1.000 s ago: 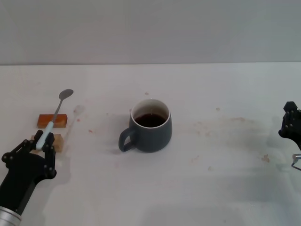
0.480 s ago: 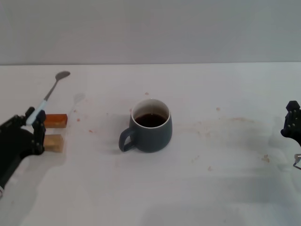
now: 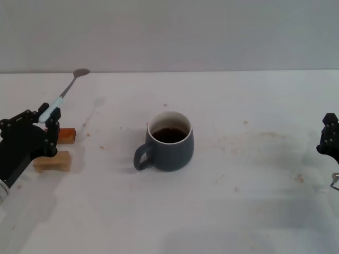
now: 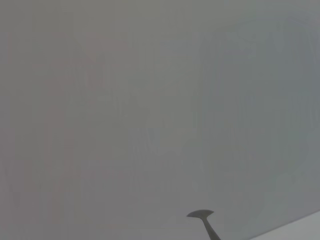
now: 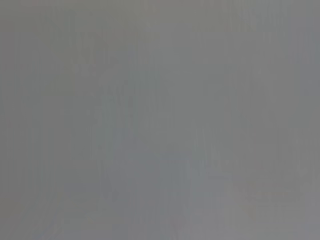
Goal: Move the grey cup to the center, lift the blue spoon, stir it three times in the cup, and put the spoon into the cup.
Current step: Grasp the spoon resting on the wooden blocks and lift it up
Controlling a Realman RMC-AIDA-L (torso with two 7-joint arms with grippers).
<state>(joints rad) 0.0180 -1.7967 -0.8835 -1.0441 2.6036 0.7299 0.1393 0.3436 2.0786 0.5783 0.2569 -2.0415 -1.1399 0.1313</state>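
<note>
— Left gripper first: where do you see it?

— At about nine o'clock from the grey cup, well apart from it, near the left edge of the table. Its fingers are pinched on the pale handle of the blue spoon, which is lifted clear of the surface.

— How does the spoon sit in that grip?

— You have it tilted, the metal bowl pointing up and away toward one o'clock from the gripper. Your left wrist view catches only the bowl and a bit of neck against a plain grey background.

— And beneath the gripper?

— Two small wooden blocks lie beside it: an orange block and a paler tan block just nearer you.

— The cup?

— It stands upright near the table's middle, handle at about eight o'clock, dark liquid inside.

— Right gripper?

— Parked at three o'clock by the right edge. You cannot tell whether its fingers are spread or closed; its wrist view shows only blank grey.
</note>
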